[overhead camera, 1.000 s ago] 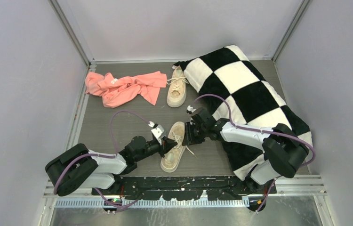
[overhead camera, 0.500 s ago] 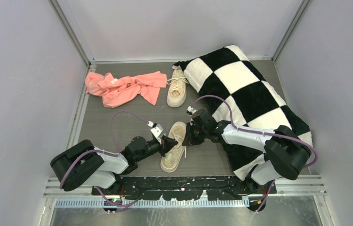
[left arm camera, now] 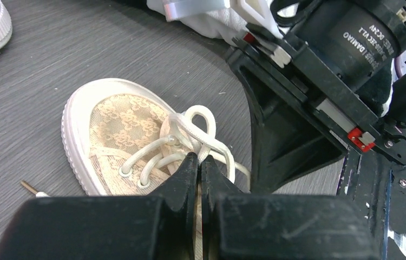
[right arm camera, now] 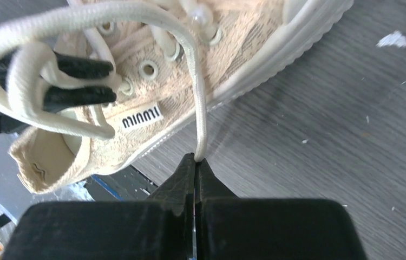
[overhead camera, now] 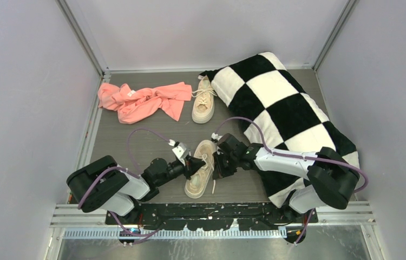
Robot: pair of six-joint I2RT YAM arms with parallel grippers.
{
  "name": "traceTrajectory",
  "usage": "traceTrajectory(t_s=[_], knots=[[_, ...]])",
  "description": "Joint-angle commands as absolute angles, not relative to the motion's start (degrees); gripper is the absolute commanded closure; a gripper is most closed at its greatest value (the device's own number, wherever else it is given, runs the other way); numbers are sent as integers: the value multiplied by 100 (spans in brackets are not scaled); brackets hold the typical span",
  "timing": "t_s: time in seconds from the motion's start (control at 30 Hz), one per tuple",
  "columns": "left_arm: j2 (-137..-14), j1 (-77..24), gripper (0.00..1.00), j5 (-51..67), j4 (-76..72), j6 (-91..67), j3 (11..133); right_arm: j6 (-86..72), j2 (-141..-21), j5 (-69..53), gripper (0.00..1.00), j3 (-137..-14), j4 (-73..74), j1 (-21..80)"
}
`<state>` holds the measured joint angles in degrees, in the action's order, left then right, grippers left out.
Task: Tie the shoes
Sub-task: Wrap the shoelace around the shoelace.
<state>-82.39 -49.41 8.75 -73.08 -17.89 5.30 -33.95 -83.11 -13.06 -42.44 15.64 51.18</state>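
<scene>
Top external view: the near shoe [overhead camera: 200, 169] lies on the grey table [overhead camera: 130, 142] at about 6 o'clock from the table's middle, its toe pointing toward 12 o'clock, just ahead of the arm bases. The left gripper [overhead camera: 194, 164] meets it from 9 o'clock and the right gripper [overhead camera: 217, 165] from 3 o'clock, so the shoe sits between them. The far shoe [overhead camera: 203, 101] stands at 12 o'clock from the near one, well apart from it, with its right side against the checkered pillow [overhead camera: 282, 108], which fills the table from 1 to 4 o'clock. A pink cloth [overhead camera: 144, 101] lies crumpled at 10 o'clock, its edge just beside the far shoe. In the left wrist view, the left gripper's jaws are pressed together on a cream lace loop [left arm camera: 201, 110] that rises over the lace-patterned upper. In the right wrist view, the right gripper's jaws are closed, pinching the end of a lace strand [right arm camera: 200, 108] that runs up, then curves left and loops around the left gripper's fingertips. The left gripper's black fingertips show at 9 o'clock there.
</scene>
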Motion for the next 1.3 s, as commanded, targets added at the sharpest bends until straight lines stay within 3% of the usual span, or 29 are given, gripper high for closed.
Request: traceTrajectory(t_s=[0.0, 1.27], knots=[[-8164, -4913, 100, 677, -7851, -1745, 469, -3219, -8059, -1441, 99, -4234, 1807, 5168], [-8031, -4913, 100, 352, -7893, -1725, 387, -3267, -8633, -2023, 99, -4020, 1699, 5521]])
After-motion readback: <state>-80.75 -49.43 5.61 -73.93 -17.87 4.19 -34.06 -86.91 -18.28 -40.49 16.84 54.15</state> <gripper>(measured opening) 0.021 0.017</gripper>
